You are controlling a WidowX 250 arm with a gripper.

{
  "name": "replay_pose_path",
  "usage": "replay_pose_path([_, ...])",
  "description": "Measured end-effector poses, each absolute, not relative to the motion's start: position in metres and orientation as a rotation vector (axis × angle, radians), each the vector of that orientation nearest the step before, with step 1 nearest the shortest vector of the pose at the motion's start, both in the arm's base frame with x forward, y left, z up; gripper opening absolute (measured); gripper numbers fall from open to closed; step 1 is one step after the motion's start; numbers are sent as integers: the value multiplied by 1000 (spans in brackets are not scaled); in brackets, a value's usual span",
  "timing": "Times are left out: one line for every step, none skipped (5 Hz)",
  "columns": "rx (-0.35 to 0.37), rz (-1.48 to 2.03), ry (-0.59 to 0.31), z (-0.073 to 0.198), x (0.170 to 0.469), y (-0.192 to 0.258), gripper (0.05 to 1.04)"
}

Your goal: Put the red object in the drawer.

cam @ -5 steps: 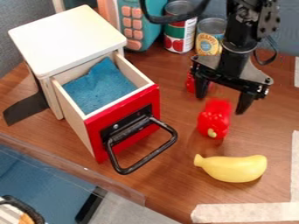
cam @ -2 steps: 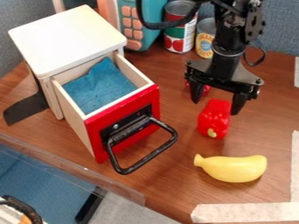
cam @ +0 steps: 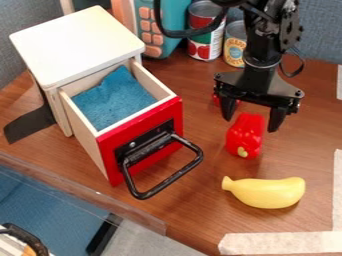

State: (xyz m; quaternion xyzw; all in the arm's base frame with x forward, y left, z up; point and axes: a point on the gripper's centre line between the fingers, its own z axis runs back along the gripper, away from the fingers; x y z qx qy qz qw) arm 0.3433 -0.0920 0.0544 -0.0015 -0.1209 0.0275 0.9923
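My hand (cam: pixel 250 124) hangs wide open over the shiny red toy pepper (cam: pixel 246 136); left of it, the red-fronted wooden drawer (cam: pixel 107 152) stands open.

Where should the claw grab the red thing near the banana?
Best guess: around the middle of the red thing, with the claw coming down from above. It lies lengthwise toward the banana, so the open claw could close on its long sides, which are closer together.

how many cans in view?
2. One red-and-green can at the back; one yellow-labelled can right of it in the picture. The arm may hide others.
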Motion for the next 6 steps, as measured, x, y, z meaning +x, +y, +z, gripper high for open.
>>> replay_pose_path([3,61,-222,45,342,-93,1000])
replay_pose_path([16,56,-176,31,340,-96,1000])
replay_pose_path([17,73,-142,24,340,-99,948])
replay_pose_path([10,86,-143,24,340,-100,869])
replay_pose_path([1,88,-178,41,331,-96,869])
replay_pose_path([-38,97,-242,75,323,-96,869])
